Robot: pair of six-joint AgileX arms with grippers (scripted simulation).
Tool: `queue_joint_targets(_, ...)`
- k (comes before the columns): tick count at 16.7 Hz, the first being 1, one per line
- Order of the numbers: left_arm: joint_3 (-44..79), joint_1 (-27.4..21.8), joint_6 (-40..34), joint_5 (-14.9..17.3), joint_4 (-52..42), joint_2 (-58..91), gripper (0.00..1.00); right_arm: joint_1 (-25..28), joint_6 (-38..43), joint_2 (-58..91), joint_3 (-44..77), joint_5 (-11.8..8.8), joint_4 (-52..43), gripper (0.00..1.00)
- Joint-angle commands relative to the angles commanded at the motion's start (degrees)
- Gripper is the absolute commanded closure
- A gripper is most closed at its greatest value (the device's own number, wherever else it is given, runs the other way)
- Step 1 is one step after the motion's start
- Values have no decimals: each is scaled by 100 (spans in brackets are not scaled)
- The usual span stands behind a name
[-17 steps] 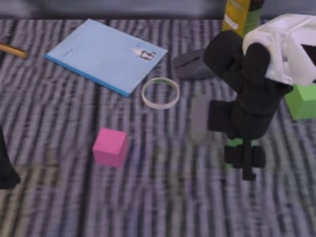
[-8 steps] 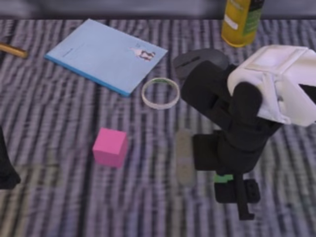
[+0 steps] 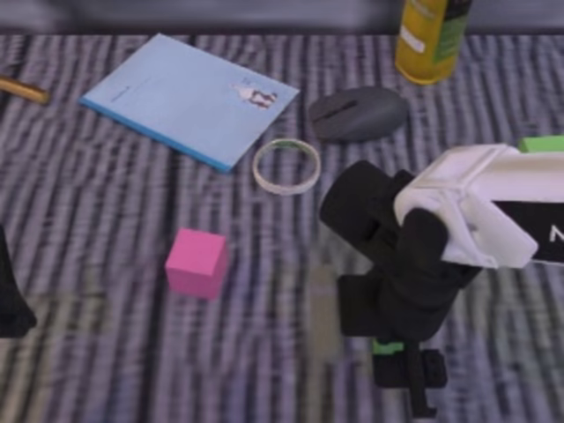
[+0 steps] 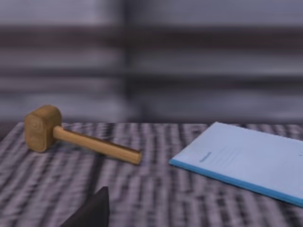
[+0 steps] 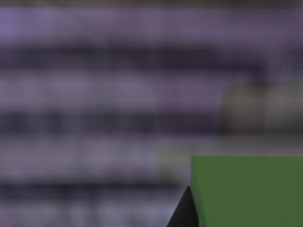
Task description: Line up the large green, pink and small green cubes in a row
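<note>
At the left edge of the striped surface (image 3: 106, 352) the left arm sits parked; only a dark part of it shows and the state of its hand cannot be told. A wooden mallet (image 4: 71, 137) lies near the far left corner, and just right of it a light blue booklet (image 3: 189, 97) rests flat toward the far edge. The pink cube (image 3: 196, 262), a plain solid magenta block, stands alone left of the middle, well apart from the other cubes. A white tape ring (image 3: 286, 166) lies just off the booklet's near corner, with a grey mouse (image 3: 357, 113) beyond it and a yellow bottle (image 3: 432, 35) at the far edge. Toward the near edge, right of centre, the right hand (image 3: 398, 351) pinches the small green cube (image 3: 388, 347), a plain dark green block mostly hidden between black fingers. The large green cube (image 3: 542, 143), bright lime, peeks out at the right edge behind the white arm
</note>
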Motion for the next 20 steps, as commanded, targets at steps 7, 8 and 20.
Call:
queue_joint_targets(7, 0, 0, 0, 0, 0, 0, 0, 15, -5, 96, -163, 7, 221, 92)
queue_joint_targets(8, 0, 0, 0, 0, 0, 0, 0, 15, -5, 96, -163, 7, 221, 85)
queue_joint_targets(20, 0, 0, 0, 0, 0, 0, 0, 15, -5, 96, -163, 7, 221, 0)
